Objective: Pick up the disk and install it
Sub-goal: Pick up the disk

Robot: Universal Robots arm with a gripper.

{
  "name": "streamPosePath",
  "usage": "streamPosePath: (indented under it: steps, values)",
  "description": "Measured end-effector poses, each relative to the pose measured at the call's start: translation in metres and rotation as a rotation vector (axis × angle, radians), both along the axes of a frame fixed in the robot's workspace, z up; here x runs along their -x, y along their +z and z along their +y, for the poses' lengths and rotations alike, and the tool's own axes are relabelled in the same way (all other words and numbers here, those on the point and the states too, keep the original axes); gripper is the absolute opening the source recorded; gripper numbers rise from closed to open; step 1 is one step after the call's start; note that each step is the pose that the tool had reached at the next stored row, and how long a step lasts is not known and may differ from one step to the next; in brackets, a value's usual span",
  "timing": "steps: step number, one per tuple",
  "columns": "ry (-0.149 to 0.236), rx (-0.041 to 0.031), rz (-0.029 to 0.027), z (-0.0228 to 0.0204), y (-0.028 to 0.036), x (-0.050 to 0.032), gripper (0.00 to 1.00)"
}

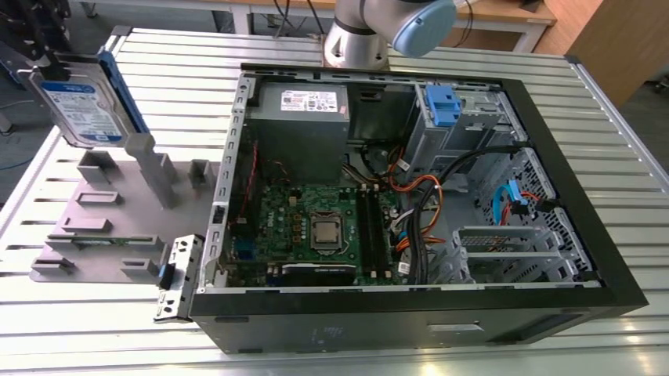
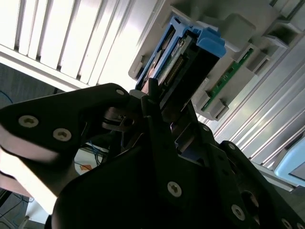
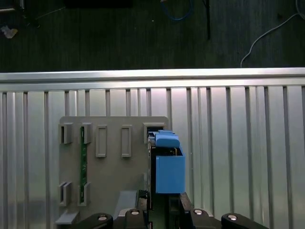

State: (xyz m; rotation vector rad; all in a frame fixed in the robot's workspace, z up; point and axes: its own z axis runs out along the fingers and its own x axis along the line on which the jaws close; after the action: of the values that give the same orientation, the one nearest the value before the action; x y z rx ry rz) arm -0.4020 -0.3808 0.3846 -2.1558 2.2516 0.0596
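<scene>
Pincer (image 2: 155, 98) clamped on the disk (image 1: 75, 106), upright, lower edge just above the grey tray (image 1: 115, 215). Bare counter (image 1: 178, 86) between disk and open computer case (image 1: 418, 329).

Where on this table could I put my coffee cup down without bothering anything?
The slatted table is bare at the exterior view's right of the computer case, and between the grey fixture plate and the table's nearest edge. Crowded: the case's inside, full of cables, and the plate's holders by the disk.
</scene>
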Motion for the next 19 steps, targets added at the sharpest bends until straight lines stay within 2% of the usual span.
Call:
streamPosePath:
  steps: [10, 19]
  values:
    - [0.0, 0.0001, -0.0024, 0.0, 0.0293, 0.0, 0.35]
    - [0.0, 0.0, -0.0064, 0.0, 0.0516, 0.0, 0.35]
